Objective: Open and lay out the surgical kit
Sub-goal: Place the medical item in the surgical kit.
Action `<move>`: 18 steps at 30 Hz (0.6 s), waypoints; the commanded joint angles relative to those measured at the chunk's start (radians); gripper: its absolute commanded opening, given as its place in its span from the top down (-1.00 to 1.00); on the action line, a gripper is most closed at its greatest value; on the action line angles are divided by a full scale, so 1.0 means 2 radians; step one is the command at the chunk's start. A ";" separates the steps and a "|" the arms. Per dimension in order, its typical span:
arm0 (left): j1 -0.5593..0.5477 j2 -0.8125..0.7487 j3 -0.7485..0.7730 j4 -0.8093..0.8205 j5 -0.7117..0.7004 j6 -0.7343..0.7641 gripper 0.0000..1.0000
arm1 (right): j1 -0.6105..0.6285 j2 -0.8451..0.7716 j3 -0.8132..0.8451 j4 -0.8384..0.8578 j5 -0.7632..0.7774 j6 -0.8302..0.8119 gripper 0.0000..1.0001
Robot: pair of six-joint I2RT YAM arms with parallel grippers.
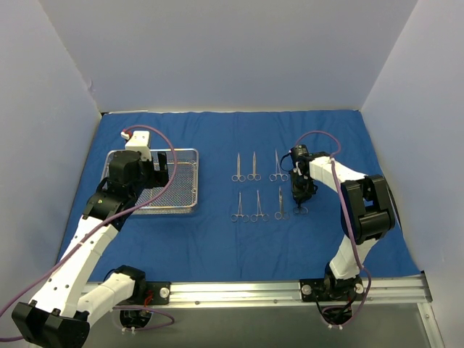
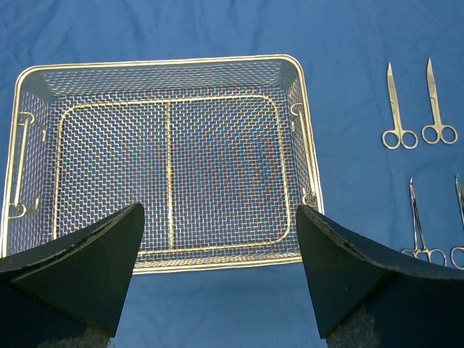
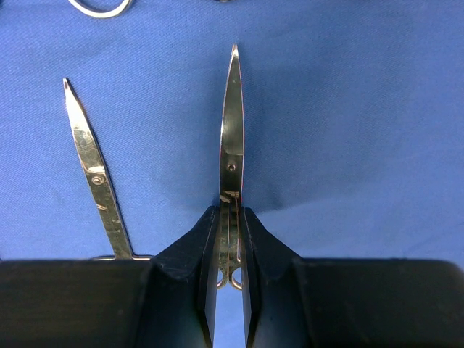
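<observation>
Stock as I read it from my station: 1) cloth wrap, royal blue, one piece, opened out and spread flat; every other entry lies on it. 2) wire-mesh tray, silver, rectangular, with a drop handle at each short end. It sits at 9 o'clock on the cloth, well apart from the instruments, and my left wrist view shows its bare mesh floor and frame wires. 3) left fingers, spread wide and gripping nothing. They hover above the tray, one toward each near corner. 4) laid instruments, six by my count, steel and ring-handled, in two rows of three at the centre of the cloth. Tips point to 12 o'clock, rings to 6 o'clock, and none touches its neighbour. The far row and the near row run parallel, and the near row's rings lie closer to the arm bases. 5) held instrument, a seventh piece with slim pointed blades. It is at 3 o'clock of the near row, just beside that row's end piece and roughly parallel with it, tip to 12 o'clock. 6) right fingers, closed narrow on the shanks of the held instrument just ahead of its rings, with the blades projecting forward past the fingers. I cannot tell whether this piece rests on the cloth or hangs just above it. Total instruments I can see: seven.
</observation>
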 commanded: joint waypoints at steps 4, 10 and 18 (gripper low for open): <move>0.002 -0.001 -0.001 0.004 0.002 0.006 -0.88 | 0.005 -0.001 0.001 -0.027 -0.003 0.007 0.95; 0.002 -0.001 -0.002 0.004 0.002 0.007 -0.89 | 0.009 0.004 0.003 -0.032 -0.003 0.007 0.87; 0.002 -0.002 -0.002 0.004 0.001 0.008 -0.88 | 0.012 0.011 0.004 -0.036 -0.002 0.009 0.67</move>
